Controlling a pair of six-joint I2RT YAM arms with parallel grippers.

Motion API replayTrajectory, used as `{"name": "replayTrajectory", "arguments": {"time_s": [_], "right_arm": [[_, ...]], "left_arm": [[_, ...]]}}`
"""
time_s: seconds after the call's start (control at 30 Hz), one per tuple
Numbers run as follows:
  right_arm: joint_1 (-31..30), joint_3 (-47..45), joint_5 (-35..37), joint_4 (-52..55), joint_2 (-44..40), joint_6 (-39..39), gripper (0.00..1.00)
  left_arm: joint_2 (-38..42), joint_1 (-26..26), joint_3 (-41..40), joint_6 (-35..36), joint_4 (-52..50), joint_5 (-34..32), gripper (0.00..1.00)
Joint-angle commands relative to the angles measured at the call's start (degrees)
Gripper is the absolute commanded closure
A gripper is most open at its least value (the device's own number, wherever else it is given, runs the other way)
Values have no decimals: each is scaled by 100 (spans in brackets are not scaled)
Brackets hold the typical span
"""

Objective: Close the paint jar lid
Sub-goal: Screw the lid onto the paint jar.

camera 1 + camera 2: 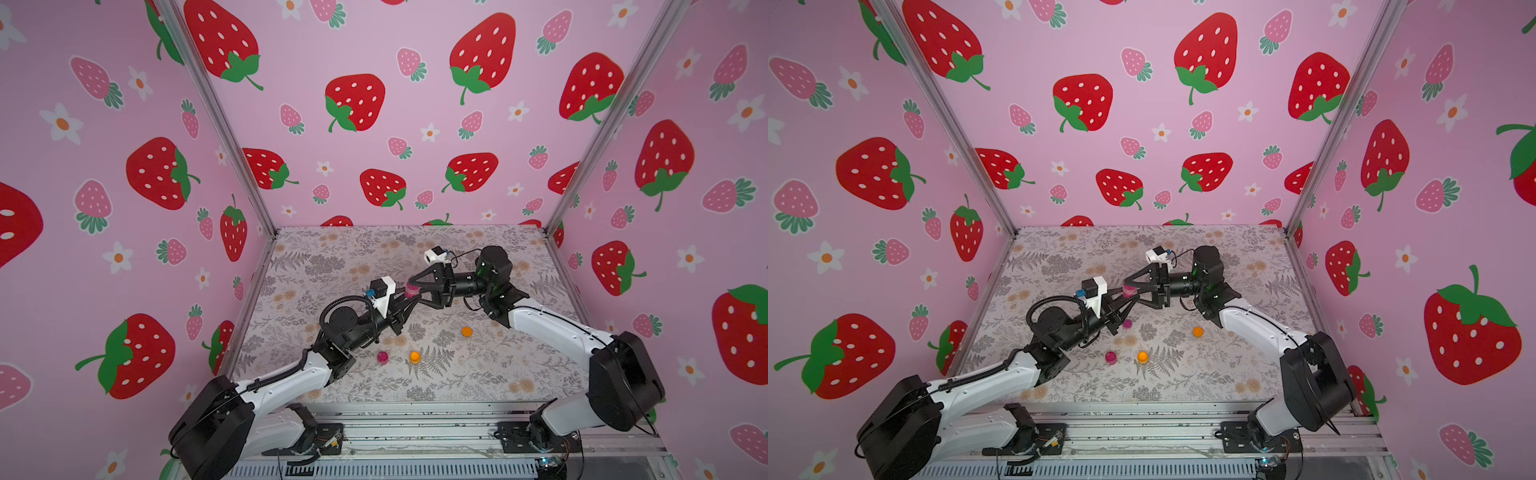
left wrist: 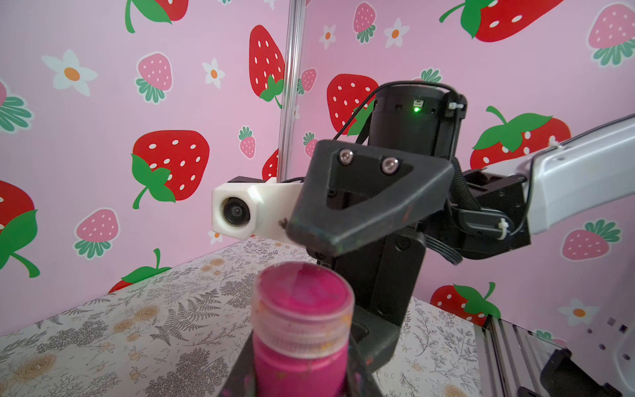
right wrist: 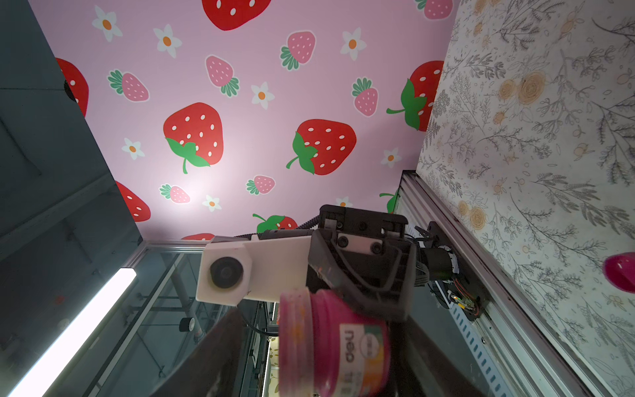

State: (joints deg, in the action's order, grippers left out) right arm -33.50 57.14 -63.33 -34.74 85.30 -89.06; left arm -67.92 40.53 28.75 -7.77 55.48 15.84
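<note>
While left gripper clamps paint jar (aloft), right gripper straddles lid — grip unclear

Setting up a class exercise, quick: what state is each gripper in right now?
Left gripper: shut on the paint jar.
Right gripper: open, fingers either side of the lid.

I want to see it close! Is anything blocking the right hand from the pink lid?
Nothing visible blocks it. The lid sits on the paint jar, held up by the left hand, and the right hand has a finger on either side of the lid.
</note>
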Motion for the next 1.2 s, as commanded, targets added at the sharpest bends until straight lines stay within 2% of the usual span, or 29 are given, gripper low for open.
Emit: {"name": "replayTrajectory", "arguments": {"time_s": [0.0,0.33,0.4,0.7,0.77,0.97,1.0,1.03,1.1,1.17], "right_arm": [[-47,41,48,-250,-17,-136,35],[-100,23,-13,-266,57,-253,47],[-127,68,-29,-243,83,-252,52],[-141,106,-176,-155,204,-409,56],[-142,113,-204,-193,224,-453,63],[-145,173,-208,-283,256,-628,70],[-147,183,-193,-302,253,-668,68],[-153,183,-189,-293,246,-682,61],[-153,176,-147,-245,183,-669,42],[-141,158,-117,-153,121,-596,39]], "left_arm": [[26,113,189,8,206,500,75],[-6,130,95,38,298,664,75],[-19,152,95,71,264,719,75],[20,287,27,248,125,699,75],[58,312,-5,287,103,666,75],[155,349,-54,359,34,604,75],[164,357,-54,370,20,597,75],[173,361,-62,373,15,593,75],[196,366,-89,373,16,581,75],[209,371,-113,381,7,571,75]]}}
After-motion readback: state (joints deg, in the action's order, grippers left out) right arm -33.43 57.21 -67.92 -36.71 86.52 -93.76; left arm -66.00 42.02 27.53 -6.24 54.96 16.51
